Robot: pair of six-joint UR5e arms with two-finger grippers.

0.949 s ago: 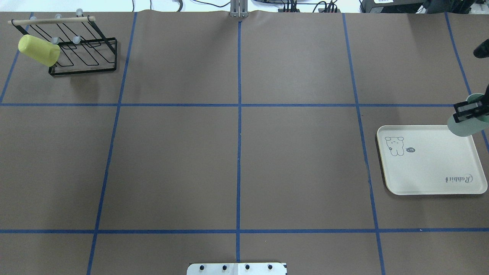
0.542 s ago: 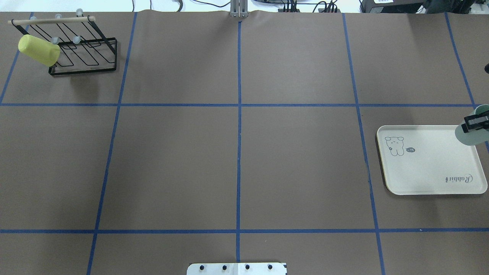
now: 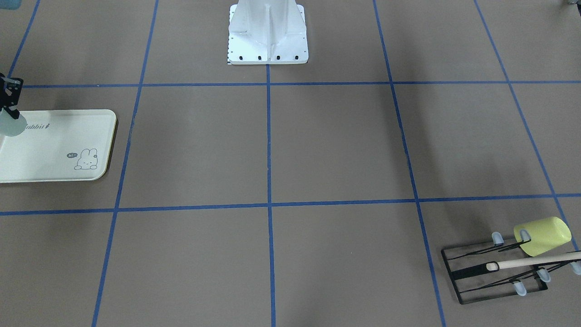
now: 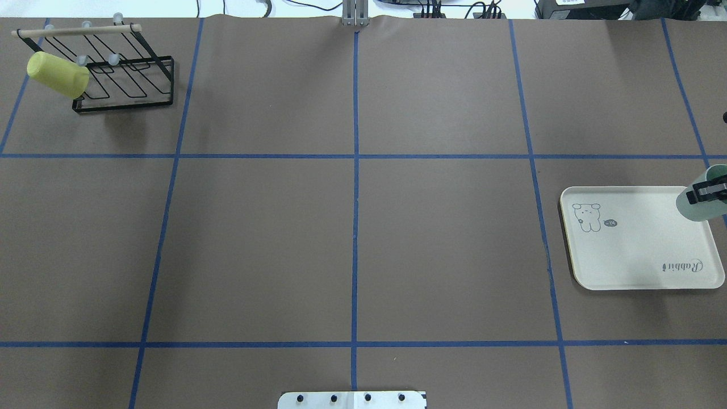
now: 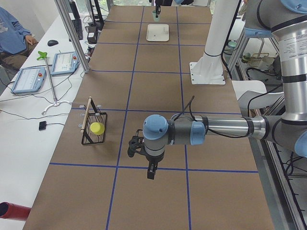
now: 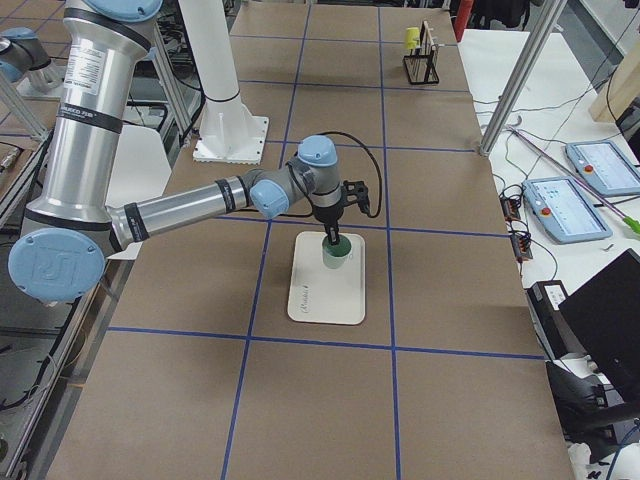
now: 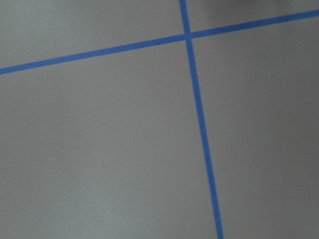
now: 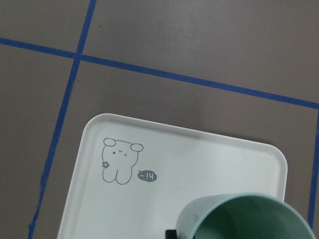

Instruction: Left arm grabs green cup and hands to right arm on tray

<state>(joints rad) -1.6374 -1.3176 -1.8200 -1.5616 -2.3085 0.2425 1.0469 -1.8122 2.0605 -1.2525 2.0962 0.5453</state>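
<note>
The pale mint-green cup [image 4: 697, 205] is upright at the far right corner of the cream Rabbit tray [image 4: 636, 250]. My right gripper [image 4: 706, 191] is shut on its rim from above. The cup's base is still above the tray. The same grip shows in the front-facing view, with the gripper [image 3: 9, 93] over the cup [image 3: 11, 126], and in the exterior right view [image 6: 335, 254]. The right wrist view shows the cup's mouth [image 8: 244, 219] over the tray [image 8: 199, 164]. My left gripper [image 5: 150, 171] hangs over bare table far from the tray. I cannot tell if it is open or shut.
A yellow-green cup [image 4: 57, 75] hangs on a black wire rack [image 4: 122, 85] at the table's far left corner. The robot's white base [image 3: 268, 32] stands at the middle of the near edge. Blue tape lines grid the brown table.
My right gripper with the green cup has moved toward the view's right edge and down toward the tray's corner. The tray and the rack have not moved.
</note>
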